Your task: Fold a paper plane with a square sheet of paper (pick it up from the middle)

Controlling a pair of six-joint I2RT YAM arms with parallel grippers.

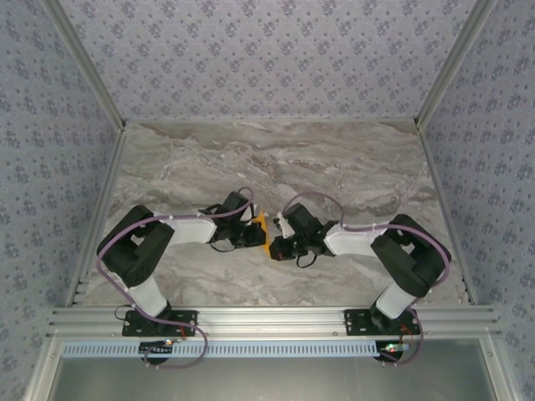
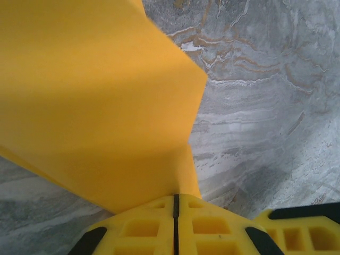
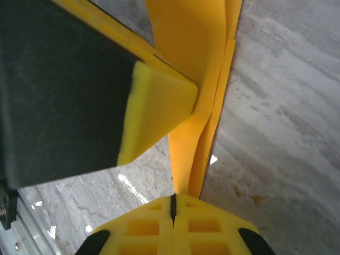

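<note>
Nearest the left wrist camera, the left gripper point(image 2: 175, 215) is pinching a lower corner of the thin, bright orange sheet of paper point(image 2: 95, 106), its two yellow latticed plastic fingers point(image 2: 212, 226) pressed tight together. The right gripper point(image 3: 172, 210) is doing likewise in its own view. Its jaws are clenching a narrow bundle of the same paper, where at least two layers are lying against each other. Just beyond, what appears to be the left gripper's yellow-and-black finger is pressing against the paper from the side.

From above, the sheet is showing as a small orange sliver between the two grippers, over the middle of the grey marbled tabletop point(image 1: 334, 159). Whether it is touching the surface I cannot tell.

The folding seems to be under way. The paper is already doubled and creased rather than lying as a flat square. No pointed dart shape is showing yet, so the later folds are probably still to come.
</note>
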